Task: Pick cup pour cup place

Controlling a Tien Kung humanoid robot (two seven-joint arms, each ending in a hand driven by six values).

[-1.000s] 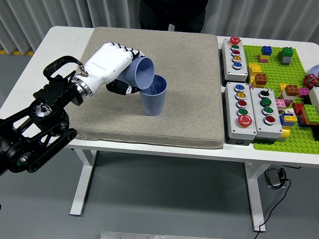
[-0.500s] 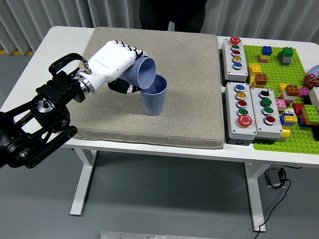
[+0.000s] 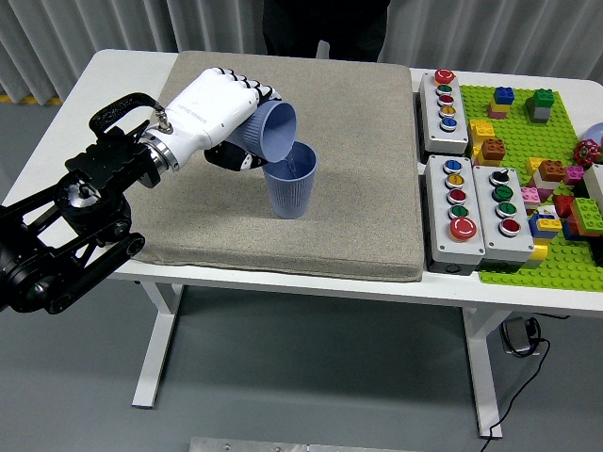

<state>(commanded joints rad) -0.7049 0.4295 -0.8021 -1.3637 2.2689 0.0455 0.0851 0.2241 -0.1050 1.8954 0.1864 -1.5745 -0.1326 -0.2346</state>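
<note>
a single head view looks from high on the robot's side, forward and down over the white table. the near edge runs across the lower part, floor below it; a person's dark torso cuts off at the top. moderately near.
</note>
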